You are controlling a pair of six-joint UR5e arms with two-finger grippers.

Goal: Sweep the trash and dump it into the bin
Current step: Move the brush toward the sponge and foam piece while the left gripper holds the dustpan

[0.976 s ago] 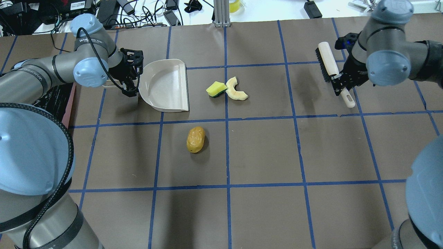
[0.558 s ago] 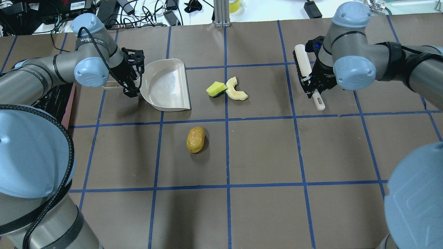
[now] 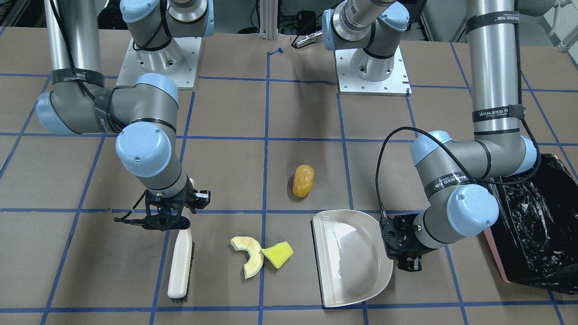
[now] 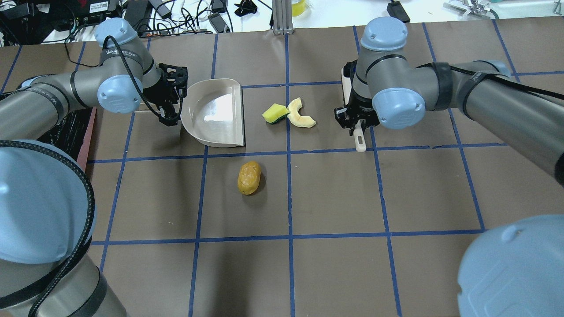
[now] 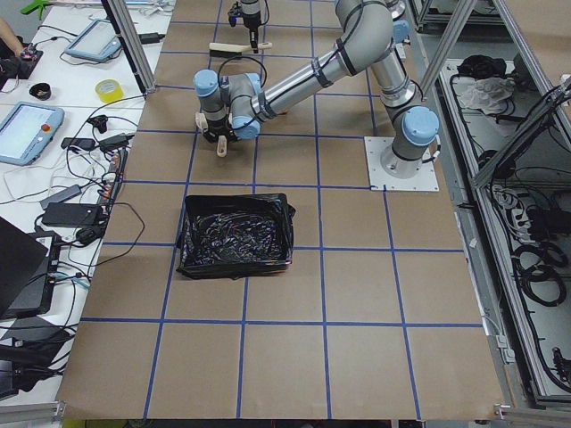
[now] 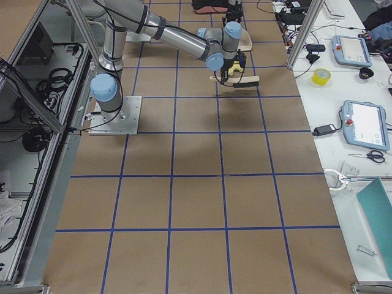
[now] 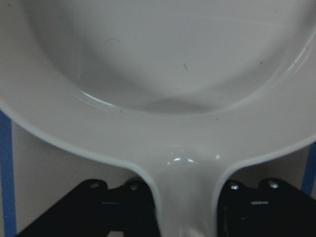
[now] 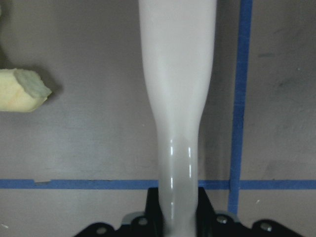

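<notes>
The trash lies on the brown table: an orange-yellow lump (image 4: 249,177), a pale melon-rind slice (image 4: 300,114) and a yellow wedge (image 4: 275,113) touching it. My left gripper (image 4: 174,99) is shut on the handle of the beige dustpan (image 4: 216,112), which sits just left of the wedge, open side toward it. My right gripper (image 4: 356,121) is shut on the handle of the beige brush (image 3: 180,266), held low just right of the rind. The bin (image 3: 494,253), pink with a black bag, stands at the table's left edge behind the left arm.
The right wrist view shows the brush handle (image 8: 177,98) and the rind's tip (image 8: 22,89) to its side. Blue tape lines grid the table. Cables and gear lie beyond the far edge. The bin also shows in the exterior left view (image 5: 236,236).
My right arm has swung left with the brush, from the far right to just beside the rind. The left gripper has shifted the dustpan slightly right. The trash has not moved.
</notes>
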